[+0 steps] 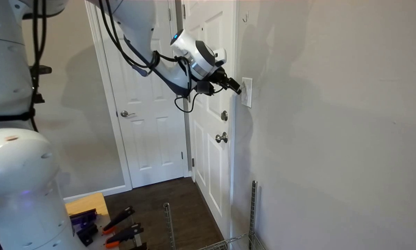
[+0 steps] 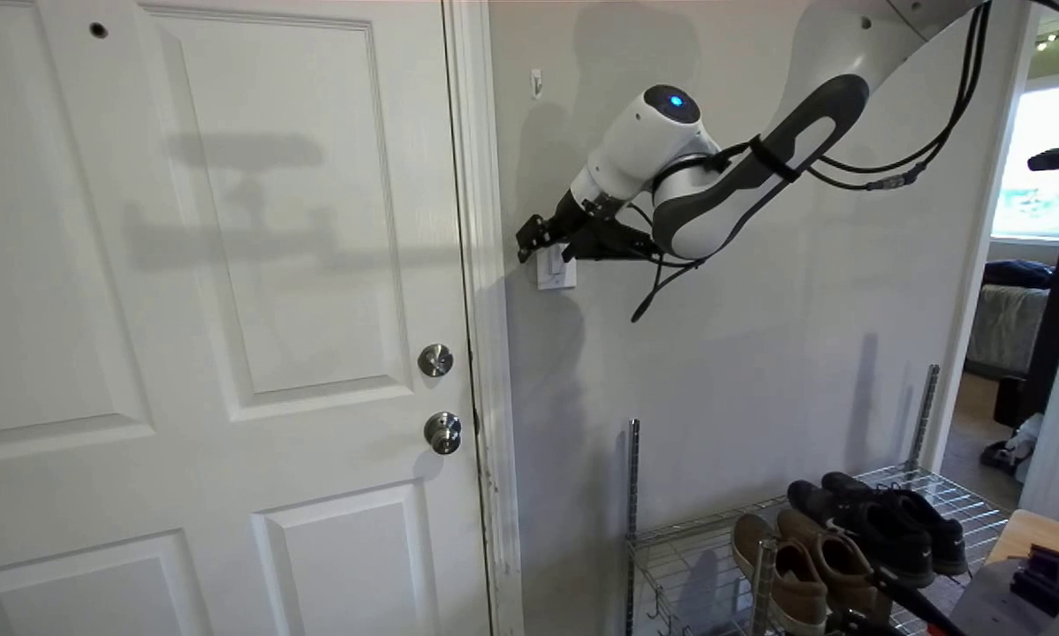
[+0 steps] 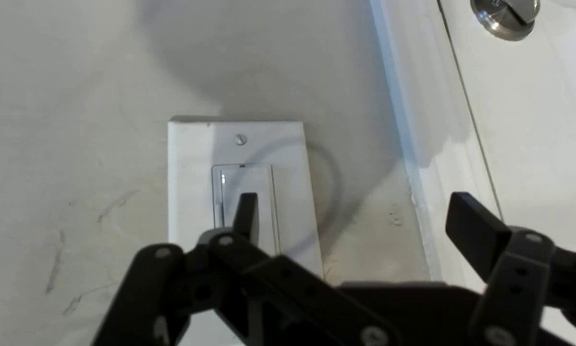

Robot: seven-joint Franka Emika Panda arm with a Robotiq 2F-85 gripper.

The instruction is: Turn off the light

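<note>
The light's switch is a white upright rectangular wall plate (image 1: 247, 99) beside the door frame; it also shows in an exterior view (image 2: 557, 277) and, upside down, in the wrist view (image 3: 290, 192). The wrist view shows a narrow rocker paddle (image 3: 256, 180) in the plate. My black gripper (image 3: 357, 211) is open and empty, fingers wide apart. One fingertip lies over the paddle; the other is over the door frame. I cannot tell whether the fingertip touches the paddle. The gripper also shows close to the plate in both exterior views (image 1: 235, 86) (image 2: 548, 247). No lamp is in view.
The white door (image 2: 308, 459) with a silvery deadbolt (image 2: 435, 360) and round doorknob (image 2: 442, 433) is beside the plate. A wall hook (image 2: 536, 84) is above it. A wire rack (image 2: 697, 534) with shoes stands below along the wall. Cables hang from the wrist.
</note>
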